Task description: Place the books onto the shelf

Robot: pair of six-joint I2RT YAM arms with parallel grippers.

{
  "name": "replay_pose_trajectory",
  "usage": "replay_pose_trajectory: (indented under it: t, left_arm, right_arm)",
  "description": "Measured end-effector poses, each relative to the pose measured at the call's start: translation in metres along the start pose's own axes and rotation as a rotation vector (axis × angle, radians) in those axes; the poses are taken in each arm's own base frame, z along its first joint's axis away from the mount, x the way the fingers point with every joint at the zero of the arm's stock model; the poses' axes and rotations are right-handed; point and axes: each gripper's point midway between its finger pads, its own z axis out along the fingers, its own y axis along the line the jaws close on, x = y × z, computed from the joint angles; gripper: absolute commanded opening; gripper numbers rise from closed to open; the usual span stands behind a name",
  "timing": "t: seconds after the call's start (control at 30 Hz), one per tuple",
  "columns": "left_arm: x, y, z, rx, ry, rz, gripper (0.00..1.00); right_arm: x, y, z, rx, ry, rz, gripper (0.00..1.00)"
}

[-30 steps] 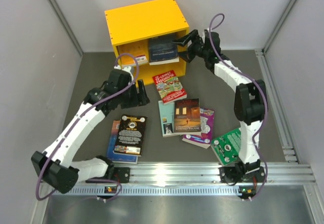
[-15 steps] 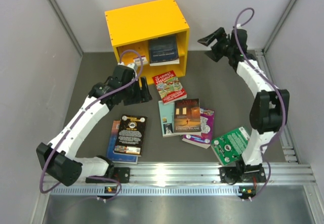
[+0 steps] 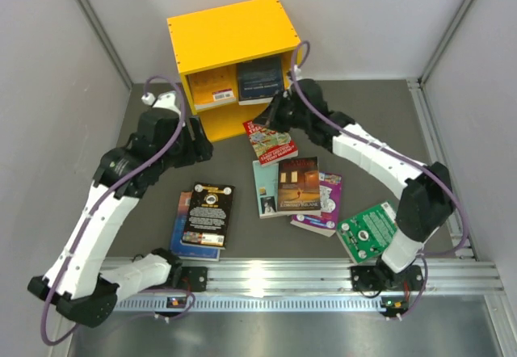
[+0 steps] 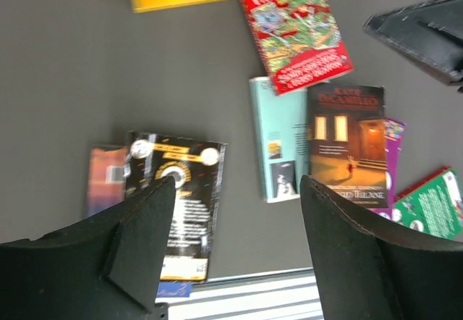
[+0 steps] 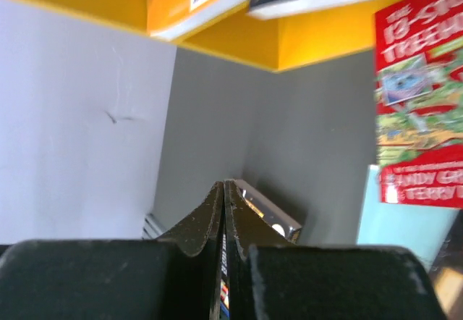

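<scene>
Red-and-white book (image 3: 272,140): flat on the surface just before the yellow shelf (image 3: 230,34), long axis running from shelf toward the arms.
Right tool (image 3: 271,117): pressed together, holding nothing, at the book's far-left corner; nearer arm.
Left tool (image 4: 239,190): spread, empty, further left.
Crowding: teal book (image 3: 262,187) abuts its near end.

Black book (image 3: 208,215) seemingly hides most of the blue book (image 3: 178,226)

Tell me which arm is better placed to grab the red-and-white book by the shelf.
Right. The right gripper is at the far edge of the red-and-white book, beside the shelf, though shut, so it must open first. The left gripper is open but farther from it.
</scene>
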Motion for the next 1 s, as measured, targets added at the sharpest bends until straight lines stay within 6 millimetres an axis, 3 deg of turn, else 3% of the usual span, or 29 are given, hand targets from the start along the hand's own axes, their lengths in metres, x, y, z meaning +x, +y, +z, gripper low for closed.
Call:
replay_pose_trajectory:
  t: [0.07,0.13,0.33,0.53,0.67,1.0]
  left_arm:
    - [0.001,0.013,-0.017,-0.033,-0.026,-0.002,0.75]
    - [0.004,0.026,-0.035,-0.064,-0.048,-0.013,0.75]
    - [0.021,0.053,-0.079,-0.092,-0.095,-0.094,0.74]
    - [0.036,0.074,-0.112,-0.099,-0.146,-0.195,0.74]
    - [0.037,0.080,-0.120,-0.102,-0.176,-0.243,0.73]
    - [0.039,0.082,-0.135,-0.065,-0.215,-0.328,0.72]
  right_arm:
    - [0.017,0.013,0.011,0.000,0.023,-0.023,0.00]
    - [0.019,0.020,0.027,0.009,0.014,-0.040,0.00]
    - [0.003,0.021,0.082,0.056,-0.050,-0.067,0.00]
    - [-0.003,0.011,0.116,0.108,-0.091,-0.072,0.00]
    - [-0.012,0.008,0.124,0.143,-0.134,-0.080,0.00]
    - [-0.049,-0.001,0.115,0.232,-0.242,-0.113,0.00]
